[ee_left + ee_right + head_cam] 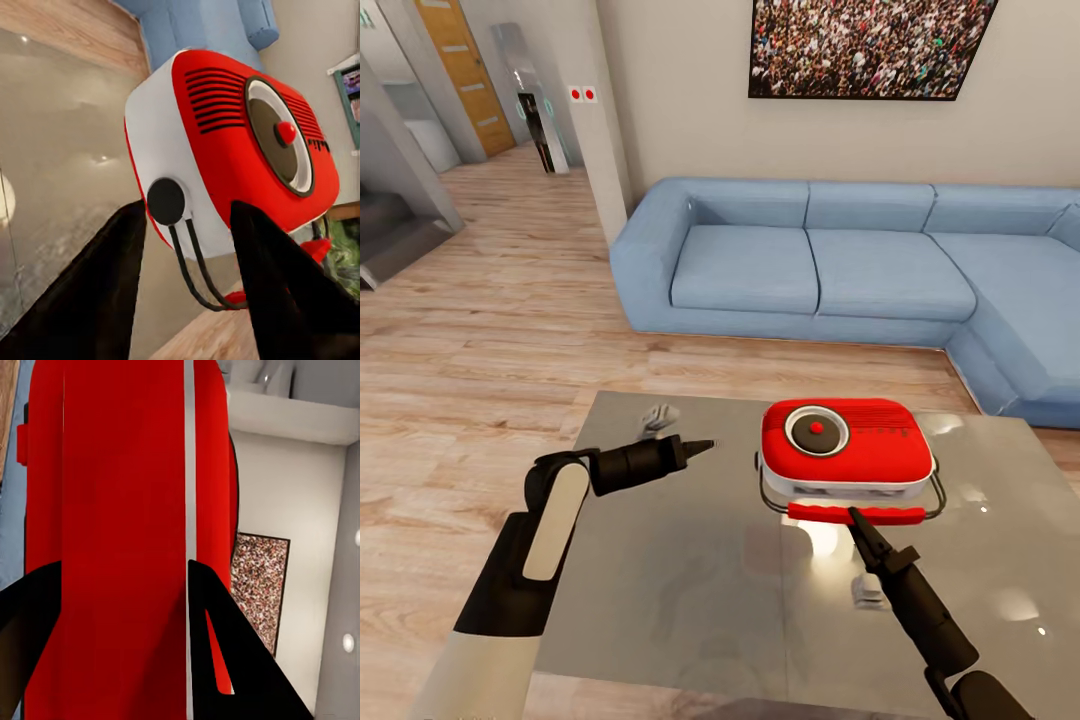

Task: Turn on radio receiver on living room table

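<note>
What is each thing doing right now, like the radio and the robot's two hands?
Radio: held up off the table by the right hand, dial facing up, handle toward the robot.
Left hand: open, beside the radio, not touching.
Right hand: closed on the radio's red handle.
Sofa: nothing on it.

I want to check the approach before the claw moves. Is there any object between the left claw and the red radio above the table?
Nothing visible stands between them. The left claw hovers over bare table beside the radio receiver, its open fingers pointing at the radio's white side, with only glossy tabletop in the gap.
</note>
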Motion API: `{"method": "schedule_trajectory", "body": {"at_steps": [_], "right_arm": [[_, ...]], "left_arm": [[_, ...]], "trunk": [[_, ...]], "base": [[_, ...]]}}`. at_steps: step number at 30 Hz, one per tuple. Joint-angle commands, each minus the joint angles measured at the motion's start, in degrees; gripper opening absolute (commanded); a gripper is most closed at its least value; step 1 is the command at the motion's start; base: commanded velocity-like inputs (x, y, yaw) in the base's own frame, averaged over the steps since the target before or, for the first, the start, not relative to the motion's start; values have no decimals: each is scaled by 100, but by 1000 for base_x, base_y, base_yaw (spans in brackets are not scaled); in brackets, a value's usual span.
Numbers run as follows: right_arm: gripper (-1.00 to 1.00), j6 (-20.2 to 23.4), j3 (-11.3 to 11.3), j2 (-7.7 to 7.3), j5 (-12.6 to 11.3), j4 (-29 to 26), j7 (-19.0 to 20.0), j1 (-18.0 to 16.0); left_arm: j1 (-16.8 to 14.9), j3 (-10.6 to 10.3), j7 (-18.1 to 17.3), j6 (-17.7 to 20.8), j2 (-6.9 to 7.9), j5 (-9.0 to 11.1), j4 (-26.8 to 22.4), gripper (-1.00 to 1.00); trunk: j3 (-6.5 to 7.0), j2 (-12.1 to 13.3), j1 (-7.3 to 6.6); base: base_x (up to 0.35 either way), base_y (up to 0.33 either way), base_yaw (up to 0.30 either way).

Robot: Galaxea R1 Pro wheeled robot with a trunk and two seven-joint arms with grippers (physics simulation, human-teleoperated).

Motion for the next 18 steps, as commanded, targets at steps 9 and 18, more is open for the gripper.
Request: {"method": "schedule_trajectory", "body": {"at_steps": [9,18], "right_arm": [[-100,310,233,5,1,-4,-23,-4],[-100,462,409,6,7,-12,-50,-3]], "left_arm": [[-37,-351,-5,0,-93,21,-1,-100],[-176,-443,2,0,-393,28,2,-100]], "trunk": [[0,0,0],[0,0,0]], "base": [[0,0,0],[0,0,0]]}}
